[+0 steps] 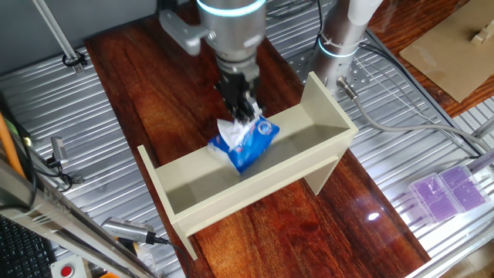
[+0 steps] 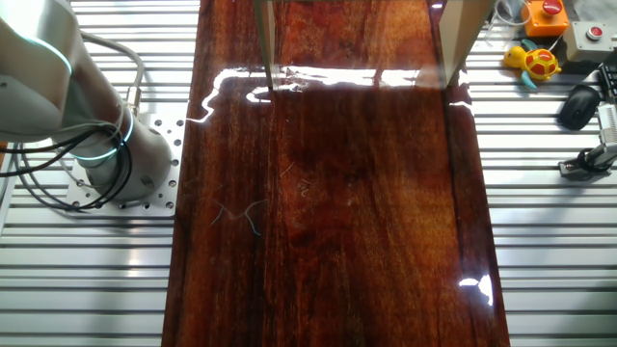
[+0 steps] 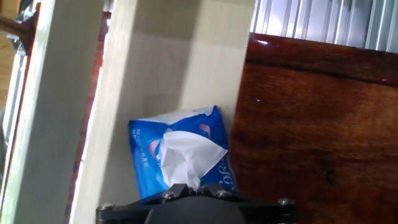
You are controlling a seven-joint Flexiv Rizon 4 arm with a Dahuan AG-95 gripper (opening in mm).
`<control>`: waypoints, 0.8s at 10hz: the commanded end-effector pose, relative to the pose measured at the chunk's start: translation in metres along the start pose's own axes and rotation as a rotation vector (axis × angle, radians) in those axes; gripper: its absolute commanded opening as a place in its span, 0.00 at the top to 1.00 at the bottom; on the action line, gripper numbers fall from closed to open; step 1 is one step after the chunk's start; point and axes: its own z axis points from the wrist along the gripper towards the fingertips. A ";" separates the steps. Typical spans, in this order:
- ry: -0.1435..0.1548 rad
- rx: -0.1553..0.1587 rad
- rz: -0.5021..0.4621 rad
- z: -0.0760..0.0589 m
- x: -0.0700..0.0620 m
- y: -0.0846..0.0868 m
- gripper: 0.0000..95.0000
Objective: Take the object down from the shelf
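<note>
Gripper (image 1: 245,114) is down over the shelf trough, fingers pinched on the white tissue tuft sticking out of the tissue pack (image 1: 245,145). So it's closed on the pack via the tissue, not around the blue body (the hand view shows the tuft running straight up into the finger bracket).

Pack sits tilted, one end up toward the gripper, lower end seemingly inside the trough. From the fixed view overlooking the shelf I can't tell whether it is clear of the trough floor or resting on it. In the hand view the pack (image 3: 180,155) lies against the shelf wall nearest the bare wood.

Probable reason for grabbing the tuft: the trough walls leave little room for the fingers either side of the pack, and the tuft is the only part standing proud.

The shelf (image 1: 255,166) stands straight across the dark wooden desk (image 1: 154,93), on its flat end panels, roughly mid-desk. Pack is about midway along it. The other fixed view only catches the two end panels at the far edge of the desk; the pack isn't visible there.

Risk, my read: tissue may slide out of the pack under lift instead of carrying it. Desk surface beside the shelf is the obvious drop spot.
</note>
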 end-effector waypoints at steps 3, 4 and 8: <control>0.026 -0.008 -0.062 -0.019 -0.002 -0.024 1.00; 0.026 -0.009 -0.075 -0.019 -0.002 -0.030 1.00; 0.024 -0.008 -0.080 -0.022 -0.002 -0.035 1.00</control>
